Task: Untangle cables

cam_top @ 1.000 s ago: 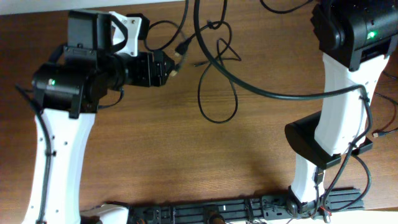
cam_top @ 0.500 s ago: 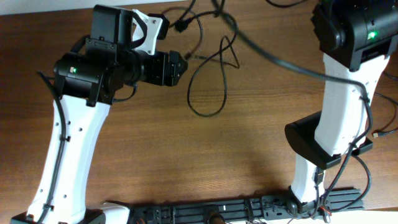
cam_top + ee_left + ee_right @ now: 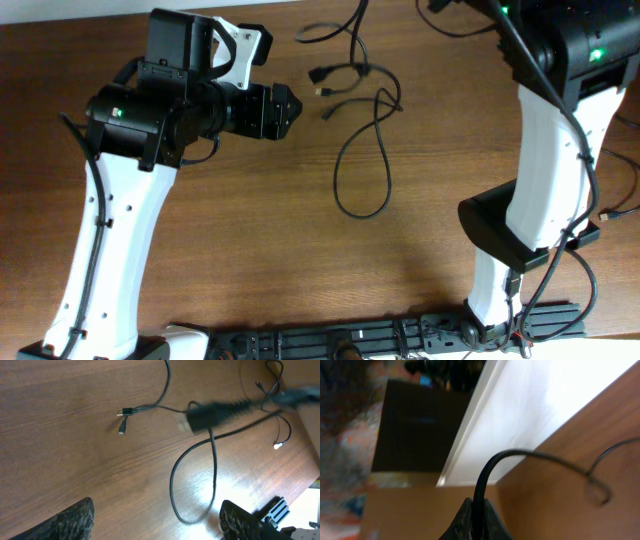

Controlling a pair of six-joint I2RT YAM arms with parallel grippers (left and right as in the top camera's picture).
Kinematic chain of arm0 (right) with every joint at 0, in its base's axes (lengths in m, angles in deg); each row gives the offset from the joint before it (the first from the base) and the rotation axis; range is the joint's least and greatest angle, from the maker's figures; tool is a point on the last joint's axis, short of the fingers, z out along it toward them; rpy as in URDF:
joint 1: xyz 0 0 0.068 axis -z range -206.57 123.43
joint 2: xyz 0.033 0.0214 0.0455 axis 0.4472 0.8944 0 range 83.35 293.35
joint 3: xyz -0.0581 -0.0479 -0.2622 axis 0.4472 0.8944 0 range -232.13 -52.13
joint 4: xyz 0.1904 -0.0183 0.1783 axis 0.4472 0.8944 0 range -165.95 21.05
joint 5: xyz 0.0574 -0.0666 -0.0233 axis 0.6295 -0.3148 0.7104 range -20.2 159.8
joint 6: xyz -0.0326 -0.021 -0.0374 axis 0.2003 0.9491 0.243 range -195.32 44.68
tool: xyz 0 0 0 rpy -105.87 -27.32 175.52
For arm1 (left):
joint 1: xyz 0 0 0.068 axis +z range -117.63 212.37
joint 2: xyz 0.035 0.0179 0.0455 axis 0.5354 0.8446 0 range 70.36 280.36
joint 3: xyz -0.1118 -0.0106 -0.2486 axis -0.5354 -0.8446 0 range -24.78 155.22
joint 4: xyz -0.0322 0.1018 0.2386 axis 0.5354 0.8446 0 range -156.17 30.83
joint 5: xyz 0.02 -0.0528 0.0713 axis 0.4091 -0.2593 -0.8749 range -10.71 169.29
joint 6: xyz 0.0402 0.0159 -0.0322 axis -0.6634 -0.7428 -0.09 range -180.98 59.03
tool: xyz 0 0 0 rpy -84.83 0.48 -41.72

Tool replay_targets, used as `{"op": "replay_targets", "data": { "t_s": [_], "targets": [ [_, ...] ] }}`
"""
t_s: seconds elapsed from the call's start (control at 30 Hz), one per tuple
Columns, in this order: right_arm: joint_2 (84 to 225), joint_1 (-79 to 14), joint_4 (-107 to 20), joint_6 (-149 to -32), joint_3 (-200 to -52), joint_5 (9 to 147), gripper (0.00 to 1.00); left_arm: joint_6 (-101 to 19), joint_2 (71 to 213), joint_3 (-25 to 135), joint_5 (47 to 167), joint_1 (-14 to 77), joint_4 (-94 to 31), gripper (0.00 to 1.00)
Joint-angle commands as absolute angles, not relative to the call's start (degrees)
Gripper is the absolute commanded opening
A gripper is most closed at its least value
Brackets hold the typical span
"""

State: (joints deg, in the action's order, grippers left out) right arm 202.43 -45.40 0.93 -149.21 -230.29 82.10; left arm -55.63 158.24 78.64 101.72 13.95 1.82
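Here the left pincer (image 3: pixel 157 510) gapes wide and empty over the counter (image 3: pixel 60 435). Just beyond the left pincer, the cables (image 3: pixel 214 460) lie in a long loose loop, their small plugs (image 3: pixel 125 411) farther off. Farthest from the left pincer, the right pincer (image 3: pixel 475 512) clamps one of the cables.

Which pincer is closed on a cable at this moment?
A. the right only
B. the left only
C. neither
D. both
A: the right wrist view shows the right pincer shut on a black cable, while the left pincer stands wide open with nothing between its fingers.
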Motion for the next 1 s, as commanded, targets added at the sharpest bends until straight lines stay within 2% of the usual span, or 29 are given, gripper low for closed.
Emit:
{"op": "replay_targets", "data": {
  "t_s": [0.0,0.3,0.4,0.6,0.8,0.97],
  "targets": [
    [202.2,-47.7,0.1,-151.6,-230.2,86.2,0.04,-56.7,158.4,79.5,103.3,13.9,2.7,0.80],
    [202.3,-47.6,7.2,-129.6,-230.1,87.7,0.04,-56.8,158.4,79.5,103.7,13.9,3.5,0.80],
    [202.4,-47.6,10.3,-129.1,-230.1,88.3,0.04,-56.8,158.4,79.5,103.7,13.9,2.5,0.76],
    [202.5,-47.6,6.9,-129.0,-230.1,90.1,0.04,-56.8,158.4,79.5,105.6,13.9,1.4,0.76],
    [202.7,-47.0,6.2,-118.0,-230.1,85.2,0.04,-56.8,158.4,79.5,105.6,13.9,1.8,0.77],
    [202.7,-45.5,6.7,-102.6,-230.1,74.9,0.04,-56.8,158.4,79.5,105.0,13.9,2.8,0.78]
  ]
}}
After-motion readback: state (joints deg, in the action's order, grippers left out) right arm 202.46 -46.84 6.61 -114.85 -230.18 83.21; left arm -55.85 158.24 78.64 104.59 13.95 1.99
